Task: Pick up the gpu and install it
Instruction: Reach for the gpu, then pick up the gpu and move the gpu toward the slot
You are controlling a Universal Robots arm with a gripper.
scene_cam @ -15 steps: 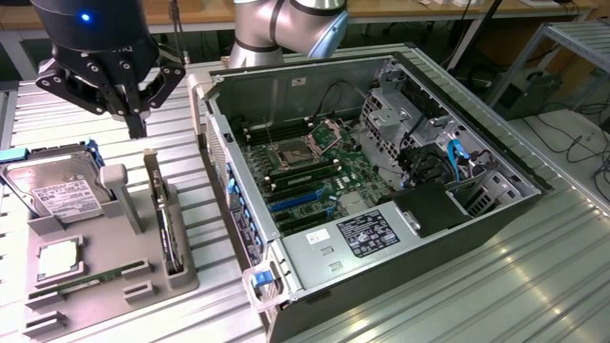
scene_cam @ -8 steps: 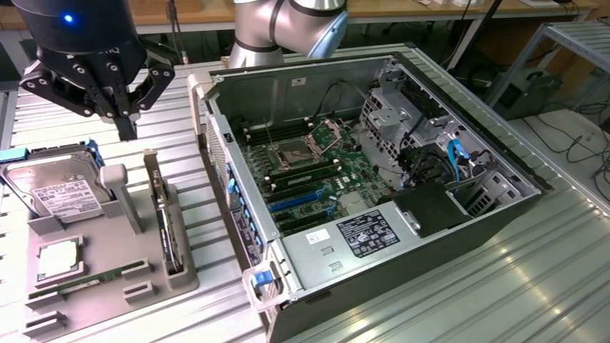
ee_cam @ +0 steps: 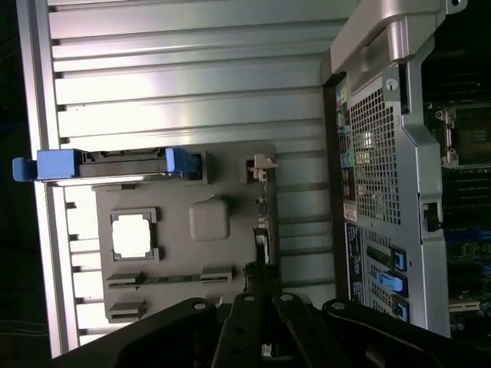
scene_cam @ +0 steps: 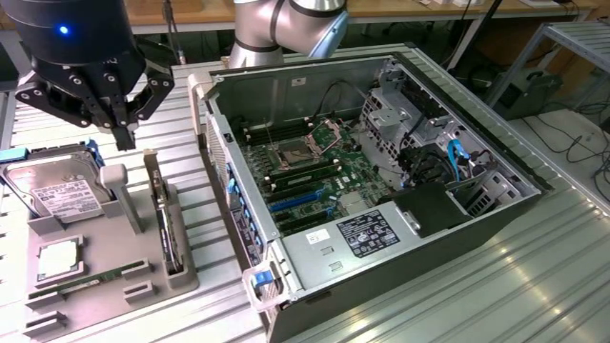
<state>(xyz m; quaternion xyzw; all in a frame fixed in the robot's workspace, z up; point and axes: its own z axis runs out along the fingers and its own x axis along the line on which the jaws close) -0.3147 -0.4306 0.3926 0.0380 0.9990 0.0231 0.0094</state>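
One black angular gripper (scene_cam: 124,139), fingers pressed together and empty, hangs over the ribbed aluminium table (scene_cam: 476,286) near the thin flat gpu (scene_cam: 167,225), which stands on edge in the grey moulded tray (scene_cam: 100,236).

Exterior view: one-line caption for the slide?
UR arm's gripper hovers over the parts tray, near the gpu standing on edge in it, beside the open computer case.
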